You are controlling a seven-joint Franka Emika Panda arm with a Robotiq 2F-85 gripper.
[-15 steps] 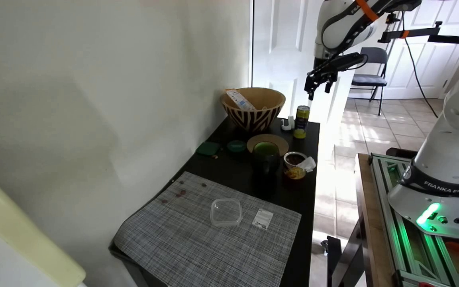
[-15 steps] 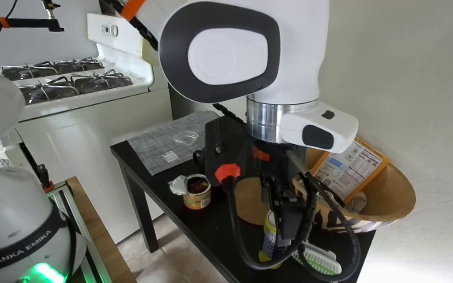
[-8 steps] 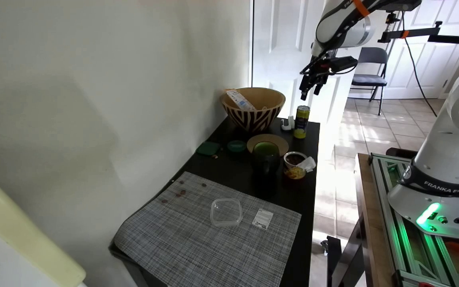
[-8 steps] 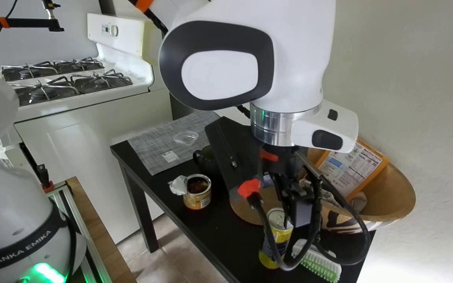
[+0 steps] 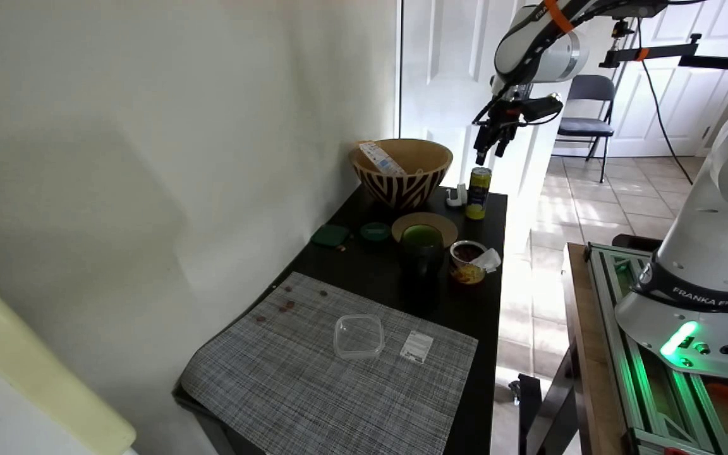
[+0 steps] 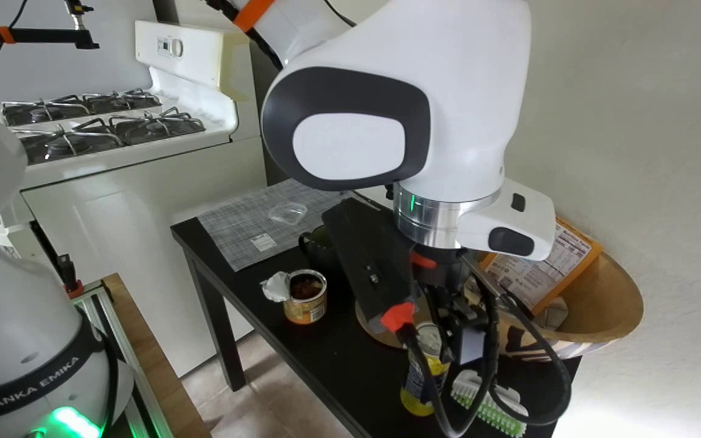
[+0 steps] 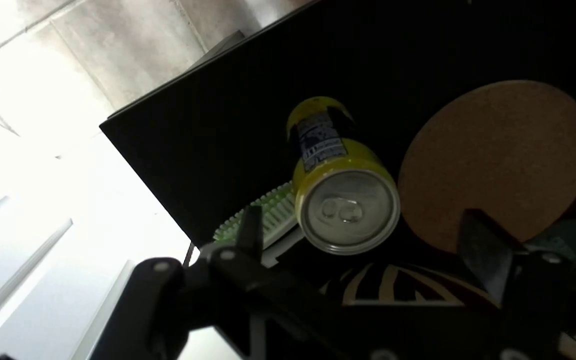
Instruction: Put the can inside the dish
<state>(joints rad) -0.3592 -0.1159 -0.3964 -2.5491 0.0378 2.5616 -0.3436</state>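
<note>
Gripper (image 7: 362, 216) has lowered toward the can (image 7: 345, 180) since the earlier frame; jaws wide, holding nothing; smooth metal, likely stiff but slippery, best clasped mid-body.

From here I see a yellow, dark-labelled, silver-topped can (image 7: 344, 172), a tan dish (image 5: 405, 188) striped black outside, a grey-flecked mat (image 5: 339, 392), a black table (image 6: 338, 359) and a green-and-white brush (image 7: 274, 212).

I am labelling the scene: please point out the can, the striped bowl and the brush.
Can (image 7: 347, 195), wrist view, its lid.
Striped bowl (image 5: 402, 191), in an exterior view, its outer wall.
Brush (image 7: 275, 210), wrist view, its bristles.
</note>
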